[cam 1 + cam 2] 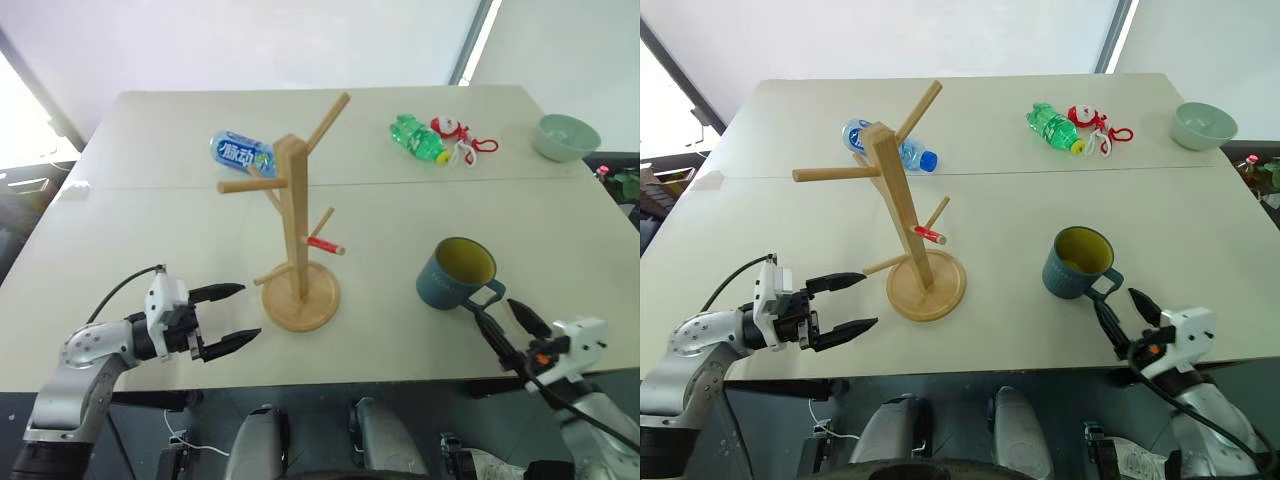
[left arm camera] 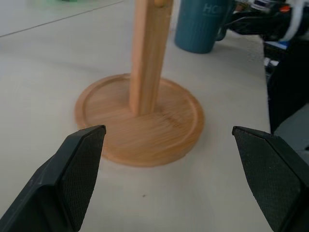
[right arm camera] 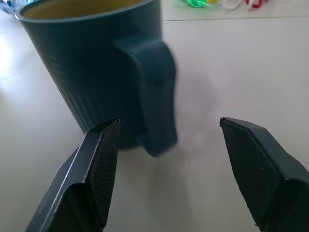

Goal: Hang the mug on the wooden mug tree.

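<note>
We see bright daylight from far windows, mild glare on tabletop (image 1: 420, 330); wrist views soft, mug (image 3: 96, 67) handle blurred.

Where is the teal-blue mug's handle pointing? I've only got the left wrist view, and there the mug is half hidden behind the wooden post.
Observer: The teal-blue mug with the yellow-green inside stands upright, its loop handle turned toward the right claw.
Operator: Is that claw on the handle?
Observer: Not gripping it. In the right wrist view the black fingers stand wide, with the handle in the gap between them.
Operator: Which peg is marked?
Observer: On the light-wood mug tree, a short low peg with a red tip points toward the mug's side.
</note>
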`<state>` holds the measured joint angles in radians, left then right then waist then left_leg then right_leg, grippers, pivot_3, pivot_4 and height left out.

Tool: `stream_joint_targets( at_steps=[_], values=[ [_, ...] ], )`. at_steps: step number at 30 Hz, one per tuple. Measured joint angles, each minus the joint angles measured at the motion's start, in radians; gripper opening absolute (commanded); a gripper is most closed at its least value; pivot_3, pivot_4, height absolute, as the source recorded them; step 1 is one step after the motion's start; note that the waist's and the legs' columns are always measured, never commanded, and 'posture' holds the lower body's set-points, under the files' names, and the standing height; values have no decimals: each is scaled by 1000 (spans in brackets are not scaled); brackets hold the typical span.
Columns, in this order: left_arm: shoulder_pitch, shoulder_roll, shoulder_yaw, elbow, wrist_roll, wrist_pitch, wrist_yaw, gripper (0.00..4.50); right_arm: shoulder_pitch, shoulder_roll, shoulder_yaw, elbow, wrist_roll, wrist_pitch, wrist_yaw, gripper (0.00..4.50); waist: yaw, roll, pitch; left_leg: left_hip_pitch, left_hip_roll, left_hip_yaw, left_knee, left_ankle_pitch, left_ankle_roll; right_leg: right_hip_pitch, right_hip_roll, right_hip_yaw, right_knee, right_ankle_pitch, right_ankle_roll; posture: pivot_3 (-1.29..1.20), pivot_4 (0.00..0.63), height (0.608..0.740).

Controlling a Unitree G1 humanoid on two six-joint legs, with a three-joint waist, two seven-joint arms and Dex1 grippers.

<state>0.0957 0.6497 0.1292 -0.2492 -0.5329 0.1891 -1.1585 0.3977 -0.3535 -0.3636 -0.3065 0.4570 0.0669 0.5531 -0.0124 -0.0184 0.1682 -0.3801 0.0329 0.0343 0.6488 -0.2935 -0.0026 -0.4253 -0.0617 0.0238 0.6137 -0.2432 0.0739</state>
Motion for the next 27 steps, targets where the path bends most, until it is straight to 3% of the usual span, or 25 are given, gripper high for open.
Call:
stream_joint_targets(
  at_steps=[8, 27],
  values=[
    [41, -1, -37, -67, -20, -3, -31, 4500, -53, 12, -2, 82, -37, -38, -42, 3407, 1, 0, 0, -5, -1, 0, 1, 0, 0, -3, 0, -2, 0, 0, 0, 0, 150, 740],
    [112, -23, -130, -208, -24, -41, -35, 4500, -144, 44, 4, 190, -75, -83, -114, 3407, 0, 0, -1, 1, -1, 1, 5, 0, 1, 2, 10, 0, 3, 0, 1, 0, 150, 740]
  ],
)
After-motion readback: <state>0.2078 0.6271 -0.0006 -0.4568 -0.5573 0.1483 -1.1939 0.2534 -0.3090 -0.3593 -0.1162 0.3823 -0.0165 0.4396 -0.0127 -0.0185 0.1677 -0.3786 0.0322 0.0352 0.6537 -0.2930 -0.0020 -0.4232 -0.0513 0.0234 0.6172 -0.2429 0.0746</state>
